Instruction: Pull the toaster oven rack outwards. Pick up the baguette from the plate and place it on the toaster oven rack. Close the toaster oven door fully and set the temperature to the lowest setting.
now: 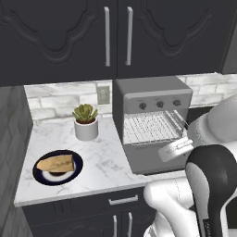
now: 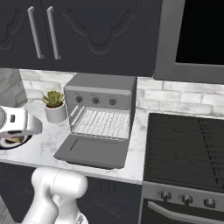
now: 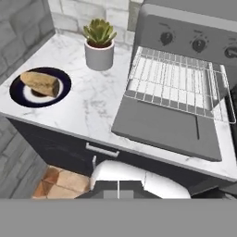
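Observation:
The grey toaster oven [image 1: 150,90] [image 2: 103,85] stands on the marble counter with its door [image 2: 94,151] [image 3: 166,129] folded down flat. The wire rack [image 1: 150,127] [image 2: 103,123] [image 3: 171,83] sticks out over the door. Left of the oven, the baguette [image 1: 56,163] [image 3: 40,82] lies on the dark plate [image 1: 41,178] [image 3: 18,95]. My gripper [image 3: 119,189] is shut and holds nothing. It hangs above the counter's front edge, between plate and oven, looking down on both. Three knobs [image 3: 199,44] line the oven's upper front.
A potted succulent [image 1: 85,121] [image 2: 54,106] [image 3: 99,44] stands at the back between plate and oven. A dark stove [image 2: 188,148] lies right of the oven under a microwave [image 2: 197,35]. Dark cabinets hang overhead. A grey wall [image 1: 11,139] bounds the counter's left end.

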### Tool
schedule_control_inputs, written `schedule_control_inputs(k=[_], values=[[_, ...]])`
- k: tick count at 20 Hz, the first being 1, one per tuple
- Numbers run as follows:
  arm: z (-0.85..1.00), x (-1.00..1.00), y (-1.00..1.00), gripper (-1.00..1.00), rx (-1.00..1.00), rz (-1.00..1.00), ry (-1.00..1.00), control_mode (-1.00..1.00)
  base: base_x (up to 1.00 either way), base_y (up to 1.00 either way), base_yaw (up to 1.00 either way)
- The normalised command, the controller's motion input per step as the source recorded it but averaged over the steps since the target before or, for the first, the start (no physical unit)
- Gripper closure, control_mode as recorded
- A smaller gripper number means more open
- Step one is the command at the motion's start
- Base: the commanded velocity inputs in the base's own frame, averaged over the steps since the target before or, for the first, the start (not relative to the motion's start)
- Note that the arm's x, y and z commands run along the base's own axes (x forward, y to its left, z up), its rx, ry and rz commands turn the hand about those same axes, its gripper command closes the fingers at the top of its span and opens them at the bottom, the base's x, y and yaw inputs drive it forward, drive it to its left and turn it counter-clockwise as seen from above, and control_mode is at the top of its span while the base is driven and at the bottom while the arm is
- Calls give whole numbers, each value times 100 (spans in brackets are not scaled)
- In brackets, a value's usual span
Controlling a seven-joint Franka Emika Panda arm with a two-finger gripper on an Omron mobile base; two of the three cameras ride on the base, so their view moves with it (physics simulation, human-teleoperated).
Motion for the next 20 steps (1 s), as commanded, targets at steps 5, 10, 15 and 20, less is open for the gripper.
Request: schedule_control_inputs(k=[5, 10, 15, 20], values=[[0, 20, 65, 100, 0, 12, 7, -100, 0, 0, 0], [-9, 23, 54, 100, 1, 13, 9, -100, 0, 0, 0], [-19, 21, 29, 100, 6, 23, 12, -100, 0, 0, 0], [-22, 10, 28, -100, 3, 24, 11, -100, 0, 0, 0]])
